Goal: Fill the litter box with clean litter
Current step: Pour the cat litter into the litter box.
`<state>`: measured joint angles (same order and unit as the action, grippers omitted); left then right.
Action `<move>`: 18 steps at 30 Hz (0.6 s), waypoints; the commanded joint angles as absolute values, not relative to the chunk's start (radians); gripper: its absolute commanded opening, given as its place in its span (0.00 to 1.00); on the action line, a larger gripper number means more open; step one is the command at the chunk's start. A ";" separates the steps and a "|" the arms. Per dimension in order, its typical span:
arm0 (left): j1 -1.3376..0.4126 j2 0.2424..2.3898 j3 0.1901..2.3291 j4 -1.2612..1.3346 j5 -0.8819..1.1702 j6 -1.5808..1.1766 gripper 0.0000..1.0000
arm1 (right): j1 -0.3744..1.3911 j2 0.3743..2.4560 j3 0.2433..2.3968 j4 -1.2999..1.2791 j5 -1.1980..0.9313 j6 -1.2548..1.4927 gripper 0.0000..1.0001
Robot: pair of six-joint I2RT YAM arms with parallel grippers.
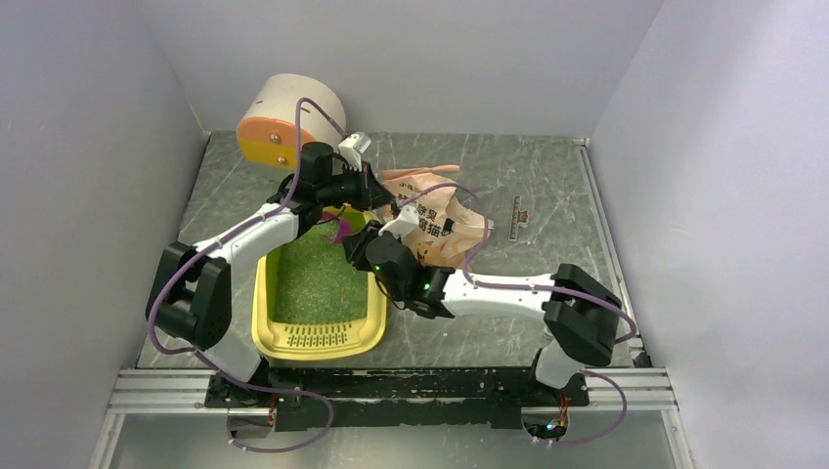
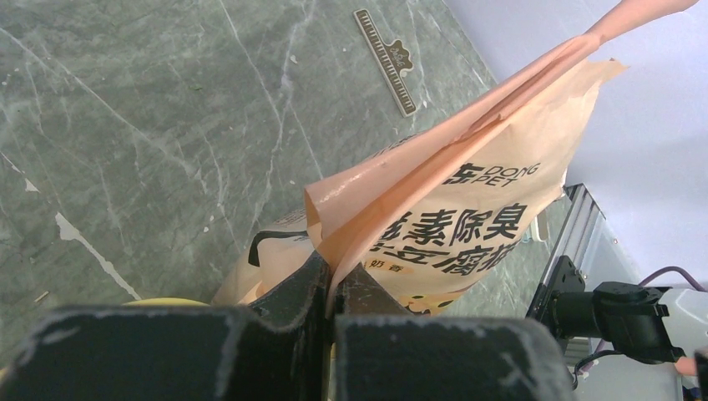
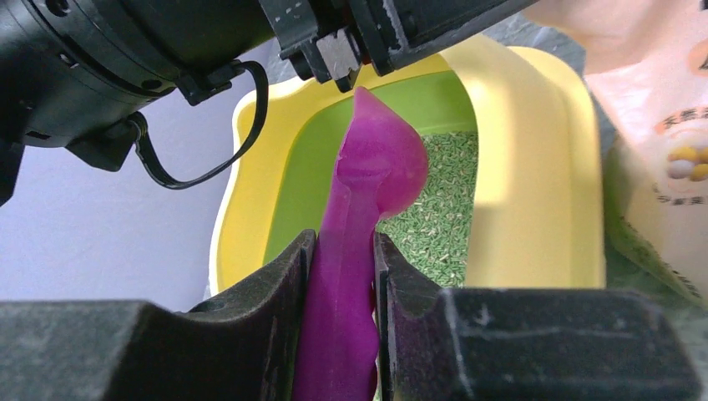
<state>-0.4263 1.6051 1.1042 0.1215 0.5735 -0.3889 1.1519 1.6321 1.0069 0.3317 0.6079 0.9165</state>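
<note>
Progress: a green layer of clean litter is being carried across the floor of the litter box; filling is being judged well advanced, with topping up or levelling possibly left.
Litter box: being seen near-left on the desk, grille end toward the arm bases.
Left gripper: being pressed together on the bag top edge, just past the box's far right corner.
Right gripper: being clamped on the magenta scoop, whose broad end is being held over the litter; box just ahead and below.
</note>
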 commanded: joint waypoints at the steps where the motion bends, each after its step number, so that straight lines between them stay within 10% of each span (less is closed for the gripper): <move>1: -0.411 1.552 1.107 0.153 0.574 -0.378 0.05 | 1.158 1.557 0.976 0.268 0.657 0.878 0.00; 18: -0.414 1.519 1.085 0.163 0.588 -0.387 0.05 | 1.162 1.309 0.891 0.049 0.515 0.811 0.00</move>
<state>-0.4263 1.5780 1.0828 0.1146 0.5812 -0.3893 1.1614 1.3743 0.9100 0.1211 0.5499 0.8536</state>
